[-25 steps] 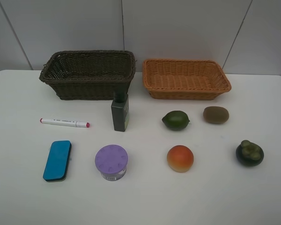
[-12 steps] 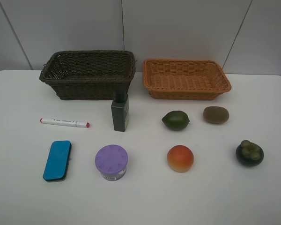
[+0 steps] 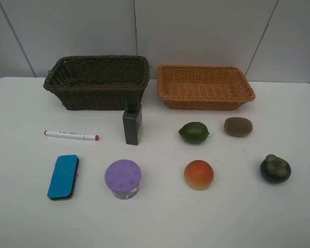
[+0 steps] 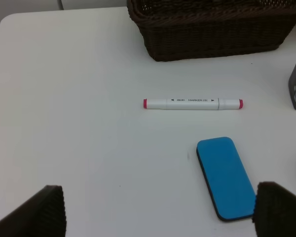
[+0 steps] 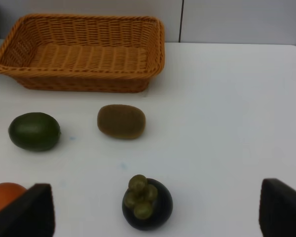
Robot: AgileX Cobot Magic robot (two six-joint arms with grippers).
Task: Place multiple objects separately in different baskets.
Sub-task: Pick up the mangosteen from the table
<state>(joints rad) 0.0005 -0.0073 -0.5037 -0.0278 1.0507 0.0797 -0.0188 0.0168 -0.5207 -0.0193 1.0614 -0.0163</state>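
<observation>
On the white table, the dark brown basket (image 3: 95, 98) and the light orange basket (image 3: 206, 101) stand side by side at the back, both holding nothing. In front lie the marker (image 3: 71, 135), blue eraser (image 3: 63, 176), purple-lidded jar (image 3: 123, 177), upright dark bottle (image 3: 132, 125), lime (image 3: 194, 132), kiwi (image 3: 238, 126), peach (image 3: 199, 174) and mangosteen (image 3: 275, 169). My left gripper (image 4: 163, 217) hangs open above the table near the eraser (image 4: 226, 177) and marker (image 4: 192, 103). Open too, my right gripper (image 5: 158, 215) hovers short of the mangosteen (image 5: 147, 203). Neither arm shows in the high view.
A pale panelled wall (image 3: 196, 31) rises right behind the baskets. The table's back corners (image 3: 0, 82) are rounded. Wide gaps of bare tabletop (image 3: 160, 217) separate the objects.
</observation>
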